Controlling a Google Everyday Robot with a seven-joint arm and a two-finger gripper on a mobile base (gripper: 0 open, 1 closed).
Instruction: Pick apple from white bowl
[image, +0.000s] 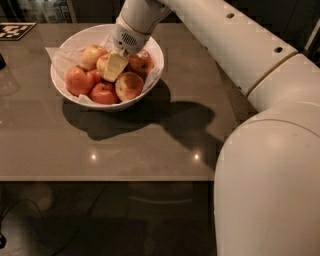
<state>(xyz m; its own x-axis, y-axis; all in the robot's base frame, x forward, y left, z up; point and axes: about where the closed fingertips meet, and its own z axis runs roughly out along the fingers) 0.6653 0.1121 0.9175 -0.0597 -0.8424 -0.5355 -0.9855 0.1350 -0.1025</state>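
Observation:
The white bowl (70, 87) stands at the back left of the table, lined with crumpled white paper and holding several apples. My gripper (115, 67) reaches down into the middle of the bowl from the arm above. It has closed on a pale yellow-orange apple (101, 63), which it partly hides. Another pale apple (91, 54) lies just to the left. Darker red apples (79, 80) lie around them, and one (141, 62) on the right has a small sticker.
The grey table (150, 145) runs to its front edge near the lower middle. My white arm (260, 70) crosses the right side and throws a shadow beside the bowl. A black-and-white marker tag (12, 30) lies at the far left corner.

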